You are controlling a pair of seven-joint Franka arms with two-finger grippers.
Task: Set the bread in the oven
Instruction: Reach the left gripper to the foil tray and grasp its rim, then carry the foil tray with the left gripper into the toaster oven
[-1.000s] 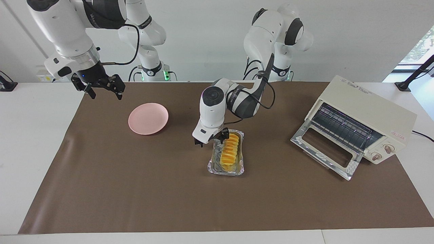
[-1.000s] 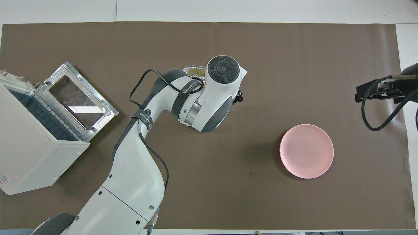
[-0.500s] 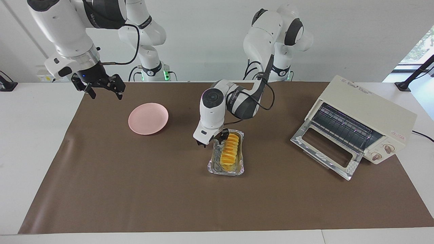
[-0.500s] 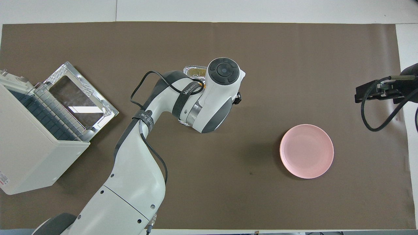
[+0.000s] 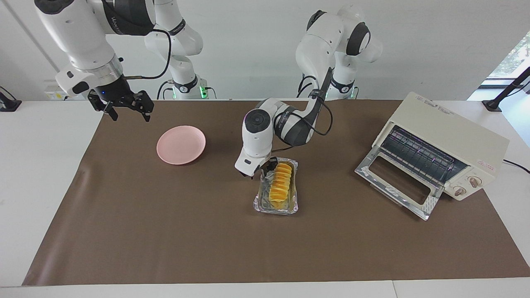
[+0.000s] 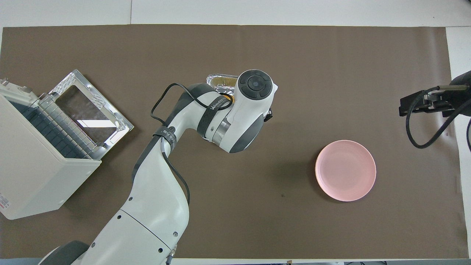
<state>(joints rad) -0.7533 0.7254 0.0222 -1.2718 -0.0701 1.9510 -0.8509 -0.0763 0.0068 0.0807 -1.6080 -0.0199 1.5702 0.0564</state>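
Now, facing the robots, we see our left gripper (image 5: pixel 265 169) low at the bread (image 5: pixel 280 182) in its foil tray (image 5: pixel 261 203); finger state unclear. Our right gripper (image 5: pixel 126 108) waits, fingers apart. From overhead, the oven (image 6: pixel 36 162) stands open at the table's left end.

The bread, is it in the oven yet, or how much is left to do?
Not yet. The oven door already lies open. The bread sits in the foil tray, and the left hand is down at the loaf's end nearer the robots. Lifting it and carrying it into the oven remain. The right hand waits in the air, open.
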